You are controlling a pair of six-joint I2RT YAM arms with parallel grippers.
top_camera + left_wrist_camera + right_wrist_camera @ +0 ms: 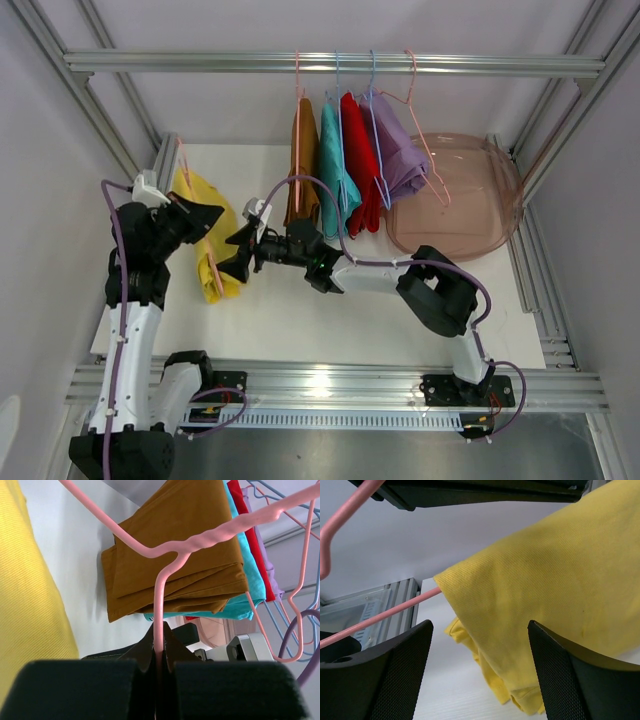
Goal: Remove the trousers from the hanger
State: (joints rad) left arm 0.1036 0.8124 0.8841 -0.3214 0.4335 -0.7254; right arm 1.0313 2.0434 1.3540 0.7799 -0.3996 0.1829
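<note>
Top view: your left gripper is on the left side of the table, pressed together at the top of a pink hanger that carries the yellow trousers. The yellow pair hangs away from the rail, low over the table's left part. Your right gripper reaches across from the right, fingers spread, just beside the yellow pair's right edge; you cannot tell contact from here. The brown, teal, red and lavender trousers hang side by side on the rail, each on its own hanger. The tub sits behind and right of them. Left wrist view: your left gripper pinches one shoulder of the pink hanger, pads closed tight on the wire. The yellow cloth fills the left edge. Ahead, brown is nearest, then teal, red and a sliver of lavender. Right wrist view: your right gripper stands wide, one finger on each side of the yellow trousers' lower corner. The hanger's bar comes out of the cloth toward the left. Whether either pad touches the cloth is not clear.
</note>
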